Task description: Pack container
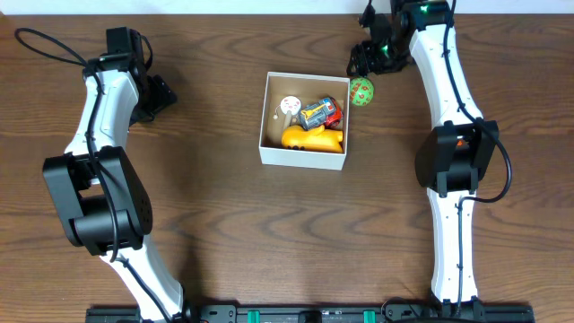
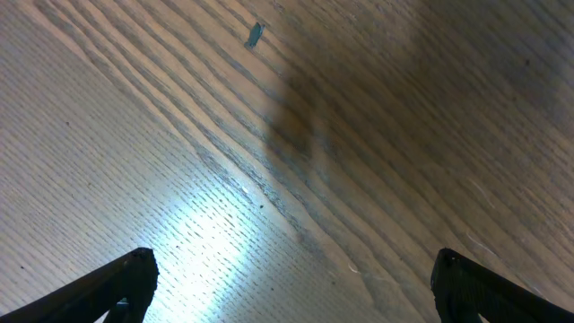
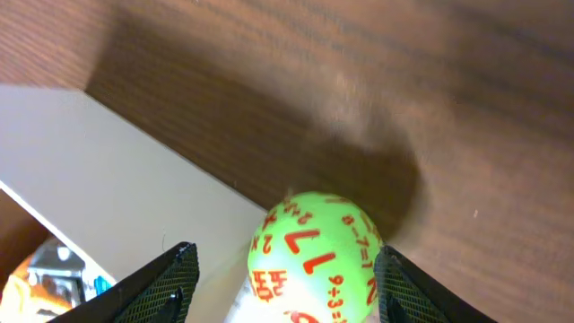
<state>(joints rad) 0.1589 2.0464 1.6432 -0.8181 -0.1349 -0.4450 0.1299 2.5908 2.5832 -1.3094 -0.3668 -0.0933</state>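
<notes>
The container (image 1: 301, 160) sits on the counter (image 1: 224, 233) at the centre of the overhead view. It holds a yellow duck (image 1: 309, 139), a red and blue toy car (image 1: 320, 113) and a white round thing (image 1: 289, 105) too small to identify. A green ball (image 1: 361, 91) lies just outside its upper right corner. In the right wrist view the right fingers (image 3: 170, 278) stand apart on either side of the ball, with a gap on the left. The frame's bottom edge cuts off the ball's underside. The left fingers (image 2: 117, 283) are spread wide over bare wood.
</notes>
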